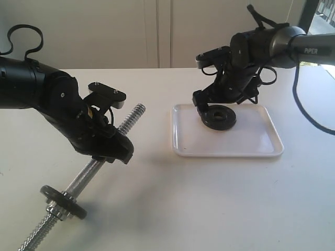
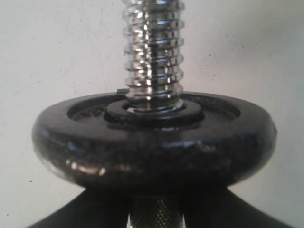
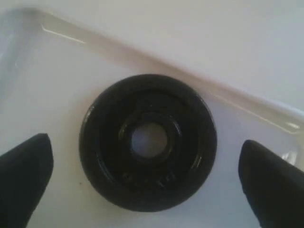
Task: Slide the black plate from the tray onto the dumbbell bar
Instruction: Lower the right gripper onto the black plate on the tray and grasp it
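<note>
One glossy white tray [image 1: 261, 146] on the bench [image 1: 209, 209], and only one thing in it: the black plate [image 1: 220, 117], round matte iron with a centre hole, lying flat. The right claw [image 3: 149, 166] is spread wide either side of it, not touching. Three discs total, since the other two discs sit on the threaded chrome dumbbell bar [image 1: 131, 119], which the left claw [image 1: 112, 149] grips at a tilt.
</note>
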### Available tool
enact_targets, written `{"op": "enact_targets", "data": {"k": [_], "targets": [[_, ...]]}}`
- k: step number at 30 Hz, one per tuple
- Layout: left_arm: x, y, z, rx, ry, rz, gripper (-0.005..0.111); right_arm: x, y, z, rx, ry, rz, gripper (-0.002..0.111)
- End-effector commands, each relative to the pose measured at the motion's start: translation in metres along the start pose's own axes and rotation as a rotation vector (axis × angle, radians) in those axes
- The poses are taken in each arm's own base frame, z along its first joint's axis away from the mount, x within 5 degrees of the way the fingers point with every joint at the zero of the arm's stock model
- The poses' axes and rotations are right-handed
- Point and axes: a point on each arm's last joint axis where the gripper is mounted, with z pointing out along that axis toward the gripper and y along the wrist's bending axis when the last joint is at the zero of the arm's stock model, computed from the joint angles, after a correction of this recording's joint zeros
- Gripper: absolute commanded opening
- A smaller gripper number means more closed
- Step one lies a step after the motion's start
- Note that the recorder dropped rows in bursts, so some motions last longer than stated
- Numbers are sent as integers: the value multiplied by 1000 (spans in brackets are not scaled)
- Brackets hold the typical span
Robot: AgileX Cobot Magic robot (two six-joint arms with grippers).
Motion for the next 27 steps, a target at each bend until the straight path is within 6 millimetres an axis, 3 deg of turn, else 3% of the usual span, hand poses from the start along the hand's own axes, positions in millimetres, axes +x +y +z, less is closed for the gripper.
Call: {"op": "enact_targets", "data": {"k": [1, 9, 14, 22, 27], "targets": [[-8, 0, -13, 2, -64, -1, 0, -1, -5, 9, 8, 17, -10, 105], [-10, 0, -13, 4, -83, -6, 0, 8, -13, 35, -21, 75, 27, 105], [-10, 0, -13, 5, -87, -8, 0, 5, -6, 38, -107, 60, 54, 104], [-11, -1, -13, 8, -94, -12, 0, 16, -7, 54, -87, 154, 32, 104], [-11, -1, -13, 8, -100, -13, 0, 21, -9, 54, -65, 202, 10, 104]]}}
